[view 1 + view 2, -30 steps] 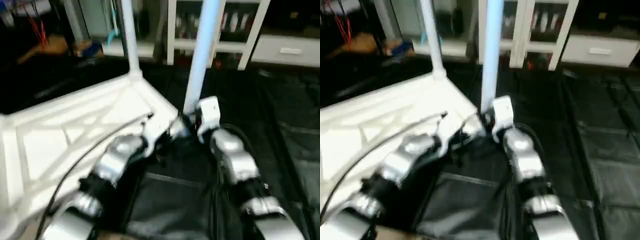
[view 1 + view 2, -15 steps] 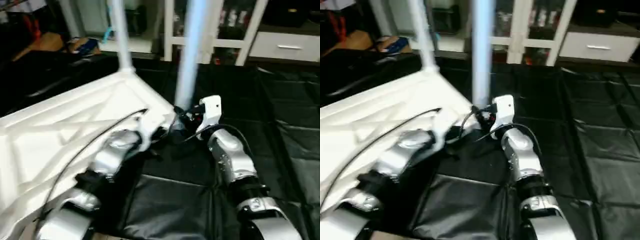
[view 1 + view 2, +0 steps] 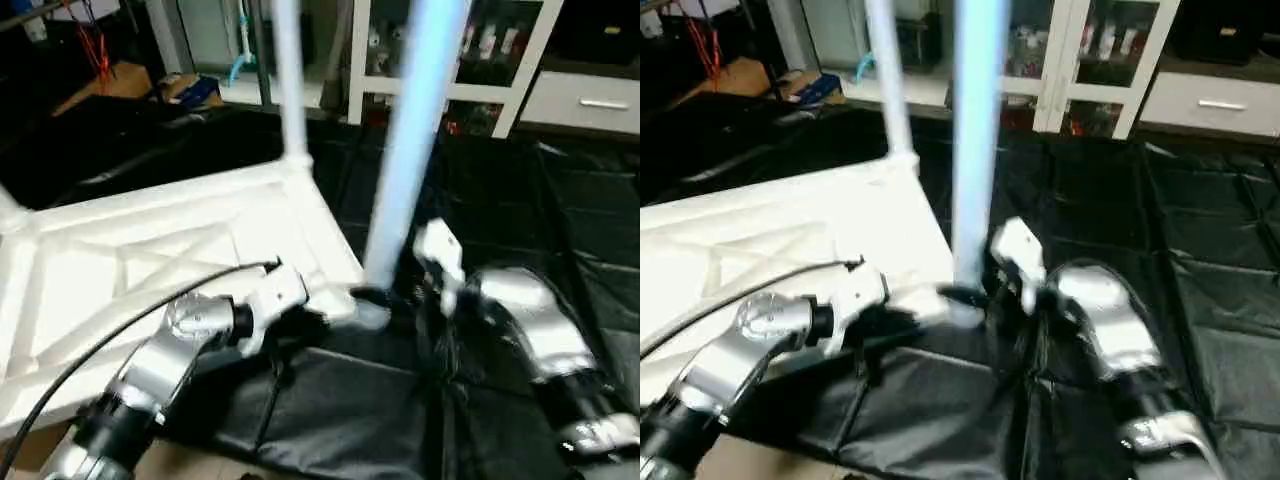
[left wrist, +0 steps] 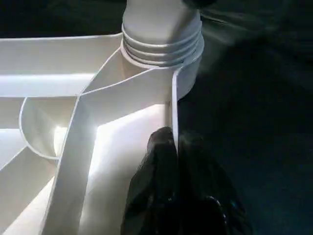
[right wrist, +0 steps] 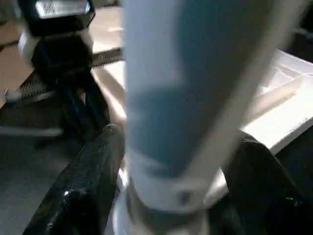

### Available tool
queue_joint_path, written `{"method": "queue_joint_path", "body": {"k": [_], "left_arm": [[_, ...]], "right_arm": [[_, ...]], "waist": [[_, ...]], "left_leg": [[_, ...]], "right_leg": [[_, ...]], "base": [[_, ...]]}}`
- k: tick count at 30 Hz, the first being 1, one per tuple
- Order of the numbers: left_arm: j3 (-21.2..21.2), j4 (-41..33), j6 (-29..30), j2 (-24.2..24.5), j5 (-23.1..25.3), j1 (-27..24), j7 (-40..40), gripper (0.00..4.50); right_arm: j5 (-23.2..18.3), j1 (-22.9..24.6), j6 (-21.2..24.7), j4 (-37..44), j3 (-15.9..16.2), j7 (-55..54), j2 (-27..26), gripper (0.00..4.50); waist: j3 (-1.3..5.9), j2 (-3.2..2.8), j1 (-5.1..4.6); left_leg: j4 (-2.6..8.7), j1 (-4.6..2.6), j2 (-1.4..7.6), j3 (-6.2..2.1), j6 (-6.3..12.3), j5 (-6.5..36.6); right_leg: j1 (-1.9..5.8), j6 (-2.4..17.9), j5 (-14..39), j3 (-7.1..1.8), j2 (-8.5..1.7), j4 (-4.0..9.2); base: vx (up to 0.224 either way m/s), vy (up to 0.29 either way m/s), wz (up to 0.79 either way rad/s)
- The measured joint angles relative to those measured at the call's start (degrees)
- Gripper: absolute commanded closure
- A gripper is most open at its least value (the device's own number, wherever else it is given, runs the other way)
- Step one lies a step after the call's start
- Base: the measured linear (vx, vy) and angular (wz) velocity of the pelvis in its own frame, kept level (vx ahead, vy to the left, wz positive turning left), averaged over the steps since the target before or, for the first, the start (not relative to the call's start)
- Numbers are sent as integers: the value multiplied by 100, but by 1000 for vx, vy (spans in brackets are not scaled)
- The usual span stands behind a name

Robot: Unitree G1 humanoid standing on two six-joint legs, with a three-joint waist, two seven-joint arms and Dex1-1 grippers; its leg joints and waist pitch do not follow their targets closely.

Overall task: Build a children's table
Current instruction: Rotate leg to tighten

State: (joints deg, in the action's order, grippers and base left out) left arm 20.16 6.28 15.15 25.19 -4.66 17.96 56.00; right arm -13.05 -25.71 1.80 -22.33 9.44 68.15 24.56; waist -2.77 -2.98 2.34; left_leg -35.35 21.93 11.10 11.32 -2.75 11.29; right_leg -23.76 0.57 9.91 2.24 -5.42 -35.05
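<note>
The children's table top (image 3: 150,260) lies upside down, white, with its X ribs showing. Two white legs stand upright in corner sockets: one at the far corner (image 3: 290,90), one at the near corner (image 3: 405,170). My left gripper (image 4: 175,147) is shut on the top's thin rim just beside the near socket (image 4: 161,34). My right gripper (image 5: 176,137) is open around the base of the near leg (image 5: 186,88), one black finger (image 5: 93,186) on each side of it. In the left eye view it sits low at that corner (image 3: 385,297).
Black sheeting (image 3: 560,200) covers the floor around and to the right of the table top. A white glass-door cabinet (image 3: 460,60) and a drawer unit (image 3: 590,100) stand behind. Clutter sits at the back left (image 3: 110,80). A black cable (image 3: 120,320) runs over my left forearm.
The right gripper's fingers have spread wider around the near leg's base. The left gripper stays clamped on the rim. The head view has shifted.
</note>
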Motion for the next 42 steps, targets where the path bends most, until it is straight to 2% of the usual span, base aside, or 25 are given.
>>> {"method": "queue_joint_path", "body": {"k": [6,7,9,10,21,30,33,39,42], "left_arm": [[-4,-400,210,216,-65,-225,105,450],[-4,-446,241,235,-65,-240,114,450],[-4,-475,263,238,-67,-251,124,450],[-2,-490,272,236,-69,-254,132,450],[3,-596,431,260,-131,-260,194,450],[-8,-602,447,286,-126,-259,188,450],[-75,-352,443,136,24,-97,-106,450],[-86,884,265,-637,450,683,-1130,450],[-82,1845,106,-1064,644,1315,-1823,450]], "right_arm": [[-40,262,132,202,13,415,294,134],[-81,262,170,202,13,428,281,151],[-107,262,208,202,13,438,269,151],[-117,261,247,202,13,454,256,172],[-261,261,430,201,12,591,221,251],[-295,261,552,180,-22,443,86,261],[-178,258,466,12,-138,-300,-279,262],[183,54,392,-446,-505,-2404,-1048,262],[490,-393,310,-1013,-679,-3880,-1648,262]], "waist": [[-1,2,-54],[-1,1,-60],[-1,2,-58],[-1,2,-57],[0,1,-51],[0,1,-53],[2,6,-92],[4,6,-97],[4,5,-142]], "left_leg": [[0,0,1,-5,-2,0],[0,0,1,-5,-1,0],[0,1,1,-5,-1,-1],[0,1,1,-5,-1,-1],[-2,7,1,-4,2,-3],[-3,4,1,-5,2,-3],[-4,-3,1,-9,-3,-5],[-6,-6,-7,-10,-14,-13],[-8,8,-9,-15,-27,-23]], "right_leg": [[1,-1,-1,0,3,-1],[0,0,-3,0,3,-1],[1,1,-5,0,3,-1],[1,1,-5,0,3,-1],[-2,0,-4,2,3,3],[-1,0,-5,2,3,-2],[-2,4,-11,2,5,-8],[3,4,-20,-9,4,3],[-12,-5,-47,-8,4,4]], "base": [[0,0,0],[0,0,0],[0,0,0],[0,0,0],[0,0,0],[0,0,0],[0,0,0],[0,0,0],[0,0,0]]}}
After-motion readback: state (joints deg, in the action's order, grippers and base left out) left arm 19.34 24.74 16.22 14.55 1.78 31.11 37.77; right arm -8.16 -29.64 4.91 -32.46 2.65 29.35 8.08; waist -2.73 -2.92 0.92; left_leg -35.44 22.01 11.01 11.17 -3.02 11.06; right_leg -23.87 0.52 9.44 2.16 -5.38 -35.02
